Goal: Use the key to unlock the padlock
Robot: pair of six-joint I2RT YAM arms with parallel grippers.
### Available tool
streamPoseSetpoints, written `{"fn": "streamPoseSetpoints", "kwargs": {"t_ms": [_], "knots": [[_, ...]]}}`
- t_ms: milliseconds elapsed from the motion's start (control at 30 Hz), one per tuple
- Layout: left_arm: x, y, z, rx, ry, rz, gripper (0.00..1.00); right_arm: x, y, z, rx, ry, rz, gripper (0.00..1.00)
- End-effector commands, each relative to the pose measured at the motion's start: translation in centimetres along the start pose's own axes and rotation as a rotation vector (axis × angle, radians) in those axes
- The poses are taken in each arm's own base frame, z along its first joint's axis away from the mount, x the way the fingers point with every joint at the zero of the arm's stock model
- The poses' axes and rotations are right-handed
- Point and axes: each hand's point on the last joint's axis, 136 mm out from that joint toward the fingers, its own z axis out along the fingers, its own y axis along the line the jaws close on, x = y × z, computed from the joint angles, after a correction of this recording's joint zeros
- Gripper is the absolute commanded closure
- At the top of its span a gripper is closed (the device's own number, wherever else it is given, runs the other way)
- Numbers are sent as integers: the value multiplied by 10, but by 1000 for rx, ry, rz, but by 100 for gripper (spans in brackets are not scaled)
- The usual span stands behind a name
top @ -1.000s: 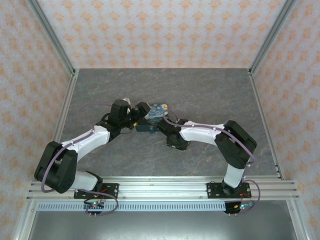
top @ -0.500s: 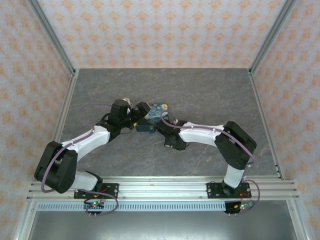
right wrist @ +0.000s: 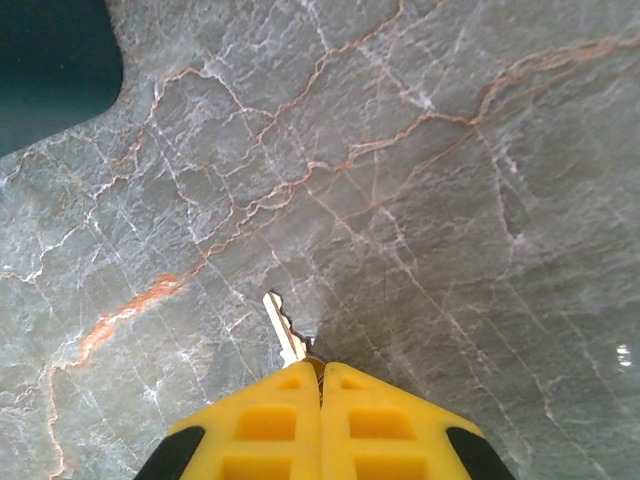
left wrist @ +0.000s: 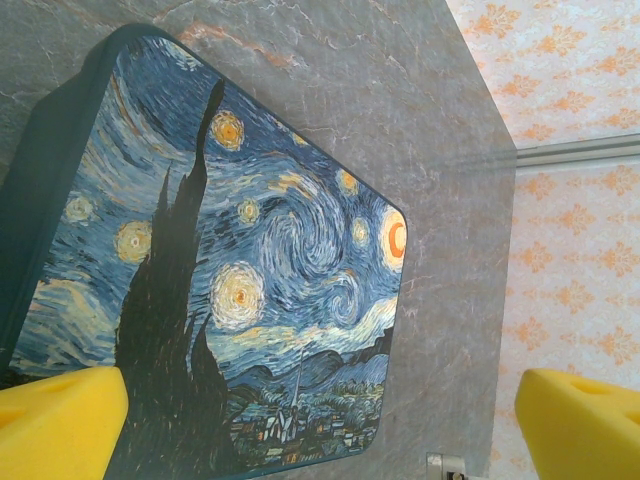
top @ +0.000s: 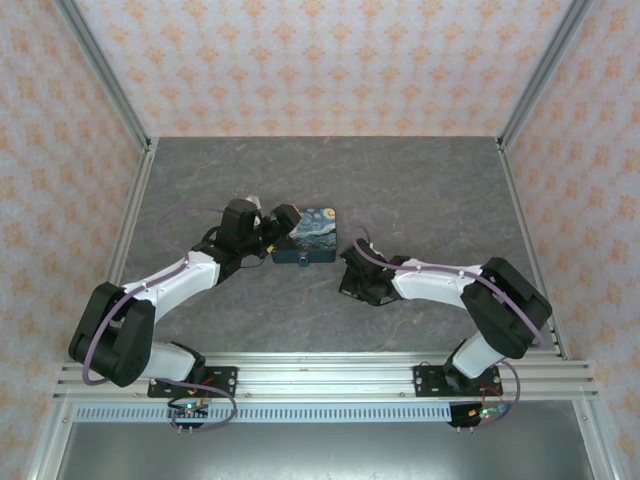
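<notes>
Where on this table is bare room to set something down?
Crowded: the middle, where left gripper and right gripper stand by the padlock. Bare: the far strip from it to the back wall; the near patch down to the front rail.

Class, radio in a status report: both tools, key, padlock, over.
Left tool open, at the padlock. Right tool shut on the key, blade poking out. Key apart from padlock.

Padlock (top: 308, 235) left of key (right wrist: 285, 330)
</notes>
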Motion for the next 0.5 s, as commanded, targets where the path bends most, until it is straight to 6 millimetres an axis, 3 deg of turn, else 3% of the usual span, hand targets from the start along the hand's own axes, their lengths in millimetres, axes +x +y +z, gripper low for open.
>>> {"fn": "streamPoseSetpoints", "kwargs": {"t_ms": [0,467], "knots": [[-1,-1,0,14,1,-7,0,20,-7,13,-13,76,-31,100],[1,-5,-3,28,11,6,0,6,-8,-14,-97,-45,-26,100]]}}
